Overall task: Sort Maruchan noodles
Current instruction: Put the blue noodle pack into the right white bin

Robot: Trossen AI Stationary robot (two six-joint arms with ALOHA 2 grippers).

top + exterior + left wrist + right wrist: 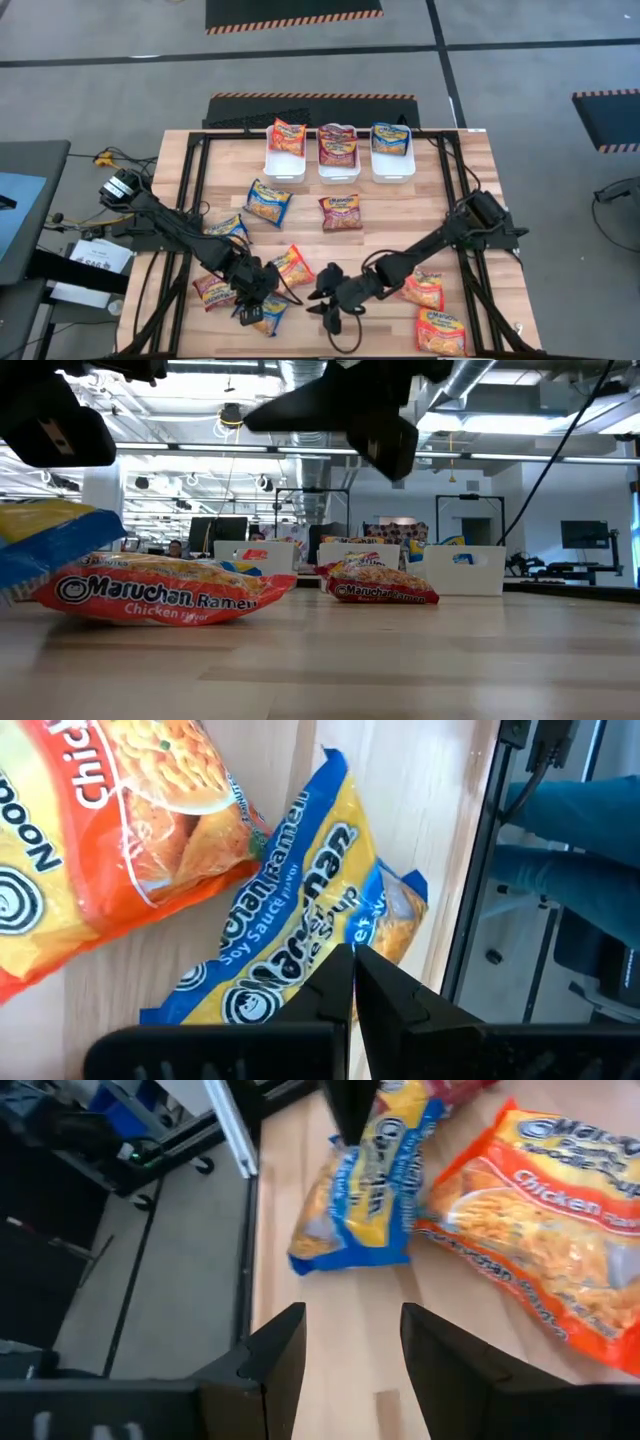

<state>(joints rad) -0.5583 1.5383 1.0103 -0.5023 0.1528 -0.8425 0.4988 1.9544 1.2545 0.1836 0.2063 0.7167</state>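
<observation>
- On the tabletop (460, 200) in the high view, three white bins (340, 152) stand in a row at the far edge, holding in turn an orange, a maroon and a blue packet; loose Maruchan noodles lie nearer: a blue one (268, 201) and a maroon one (341, 212) in the middle, an orange packet (292, 266) and a maroon one (212, 290) by the left arm, two orange ones (424, 290) at the near right
- The left gripper (256, 312) sits at the near edge, clenched on a blue soy sauce packet (268, 316); the right gripper (330, 318) hangs just beside it, its jaws spread and holding nothing
- In the low view, an orange chicken packet (165, 596) lies close on the wood with the blue packet (50, 540) raised at its left end; a maroon packet (380, 582) lies farther back, before the bins (465, 568)
- In the left wrist view, the left gripper (352, 970) has its fingers pressed together on the edge of the blue soy sauce packet (290, 930), which touches the orange packet (130, 830)
- In the right wrist view, the right gripper (352, 1342) stands released over bare wood, near the blue packet (365, 1200) and the orange packet (540, 1230); the other arm's dark fingers (350, 1108) pinch the blue packet's far end
</observation>
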